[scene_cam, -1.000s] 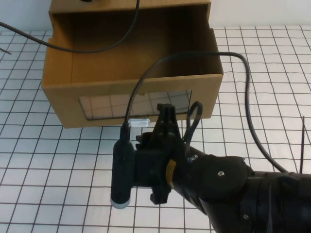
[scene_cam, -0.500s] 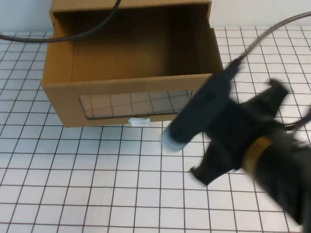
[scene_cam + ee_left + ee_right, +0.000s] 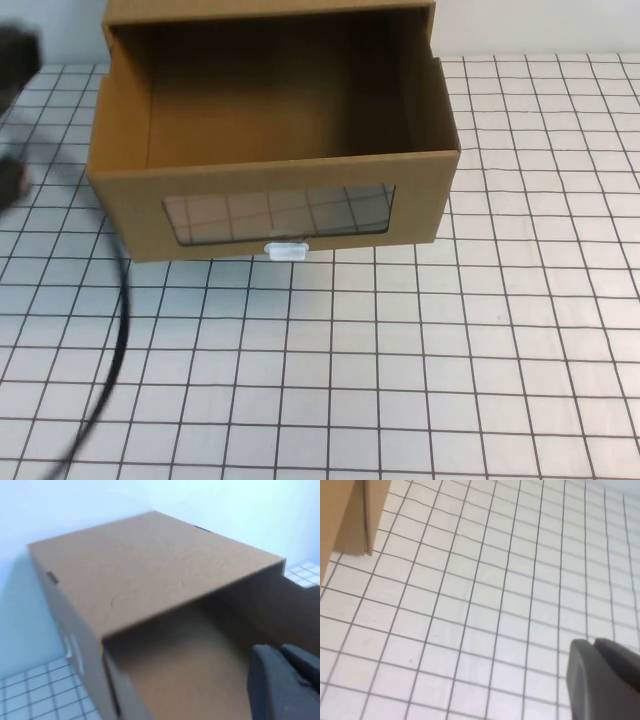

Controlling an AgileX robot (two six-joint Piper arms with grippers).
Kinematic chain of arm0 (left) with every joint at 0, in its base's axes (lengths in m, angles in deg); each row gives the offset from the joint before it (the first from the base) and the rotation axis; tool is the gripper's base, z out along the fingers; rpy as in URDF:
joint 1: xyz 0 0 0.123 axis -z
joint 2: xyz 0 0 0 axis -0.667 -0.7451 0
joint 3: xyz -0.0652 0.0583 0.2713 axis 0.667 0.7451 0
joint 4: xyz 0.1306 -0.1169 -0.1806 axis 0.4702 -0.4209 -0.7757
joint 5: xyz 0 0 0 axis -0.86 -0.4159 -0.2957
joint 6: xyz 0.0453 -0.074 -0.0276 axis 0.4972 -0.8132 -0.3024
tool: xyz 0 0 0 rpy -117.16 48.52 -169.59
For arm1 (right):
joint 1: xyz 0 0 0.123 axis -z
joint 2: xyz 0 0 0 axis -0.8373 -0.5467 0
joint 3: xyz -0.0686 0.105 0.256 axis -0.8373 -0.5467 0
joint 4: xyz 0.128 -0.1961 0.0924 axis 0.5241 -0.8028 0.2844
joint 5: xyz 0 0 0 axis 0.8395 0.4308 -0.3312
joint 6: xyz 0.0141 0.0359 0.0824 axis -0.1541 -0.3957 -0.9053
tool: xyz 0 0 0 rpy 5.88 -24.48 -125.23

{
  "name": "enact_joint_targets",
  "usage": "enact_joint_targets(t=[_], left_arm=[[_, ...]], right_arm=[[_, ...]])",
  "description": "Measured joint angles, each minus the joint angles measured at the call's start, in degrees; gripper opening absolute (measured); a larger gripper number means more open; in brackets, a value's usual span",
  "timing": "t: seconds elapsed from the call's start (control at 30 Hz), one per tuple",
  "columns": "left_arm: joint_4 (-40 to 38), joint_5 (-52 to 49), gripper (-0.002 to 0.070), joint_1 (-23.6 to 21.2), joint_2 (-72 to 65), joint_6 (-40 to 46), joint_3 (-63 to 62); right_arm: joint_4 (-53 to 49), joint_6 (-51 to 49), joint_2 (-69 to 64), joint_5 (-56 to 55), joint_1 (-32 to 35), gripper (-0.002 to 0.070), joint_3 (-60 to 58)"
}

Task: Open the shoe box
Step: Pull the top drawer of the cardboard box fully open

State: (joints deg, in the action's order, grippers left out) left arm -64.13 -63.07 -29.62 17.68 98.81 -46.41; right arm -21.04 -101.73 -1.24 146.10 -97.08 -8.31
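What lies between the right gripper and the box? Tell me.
Only bare grid table, as the right wrist view shows: the shut right gripper is off the box. The left gripper hovers to the left of the open drawer.

Brown shoe box (image 3: 280, 170); whitish handle (image 3: 286, 250); grey-gridded white table (image 3: 450, 350).

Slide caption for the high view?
Shoe box drawer pulled open; left gripper shut at its left, right gripper shut out of frame over the table.
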Motion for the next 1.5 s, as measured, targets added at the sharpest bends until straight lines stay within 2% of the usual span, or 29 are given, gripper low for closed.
enact_joint_targets(t=[0.2, 0.5, 0.7, 0.93, 1.27, 1.5], left_arm=[[-0.21, 4.18, -0.0002, 0.00, 22.80, 0.12, 17.92], [-0.21, 5.28, -0.0002, 0.00, 46.47, -0.20, 34.42], [-0.32, 6.98, -0.0002, 0.00, 47.39, -0.20, 44.20], [-4.65, 20.67, -0.0002, 0.00, 47.39, -0.20, 55.64], [-5.63, 14.63, -0.0002, 0.00, 47.39, 0.04, 56.36], [-5.63, 14.05, -0.0002, 0.00, 47.39, 0.04, 56.36]], right_arm=[[11.88, 6.67, 7.87, -6.19, 8.60, -0.0013, -5.48], [17.72, 5.85, 26.30, -19.94, 9.29, -0.0013, -24.07], [17.72, 3.11, 37.18, -27.92, 9.29, -0.0013, -34.46], [17.94, 0.22, 39.80, -31.25, 9.29, -0.0013, -38.01], [17.84, 0.20, 39.90, -33.86, 9.29, -0.0013, -38.17], [17.75, 0.20, 39.90, -33.86, 9.29, -0.0013, -38.27]])
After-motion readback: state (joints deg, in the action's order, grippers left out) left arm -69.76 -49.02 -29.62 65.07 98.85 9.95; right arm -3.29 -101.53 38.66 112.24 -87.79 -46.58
